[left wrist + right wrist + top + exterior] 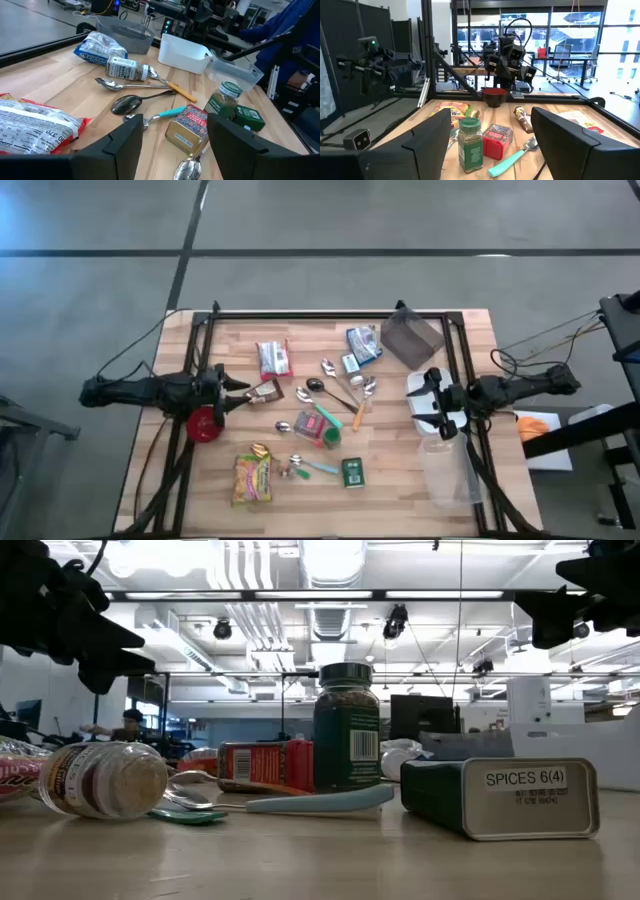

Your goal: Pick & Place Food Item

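Food items lay scattered across the wooden table (400, 490), none yet lifted: a red-and-white packet (273, 358), a blue bag (364, 343), a yellow noodle packet (252, 477), a small brown bar (266, 390), a green-lidded spice jar (346, 727), a red tin (188, 128) and a green spice tin (500, 796), mixed with several spoons (318, 388).

The left gripper (240, 388) hung above the table's left side, over a red bowl (204, 423) and just beside the brown bar. Its fingers (115, 145) stood apart with nothing between them. The right gripper (434, 402) hung above the table's right side, over a white bin (420, 396), well apart from the food. Its fingers (426, 140) also stood spread and empty.

The step in hand appeared to be the approach: no item had been selected by contact. The brown bar was the nearest candidate for the left arm. The next move would call for lowering that gripper so the fingers straddle the bar across its narrow width, then closing. The bar's thin wrapper may slide on the wood, so a low, centred grasp is advisable.
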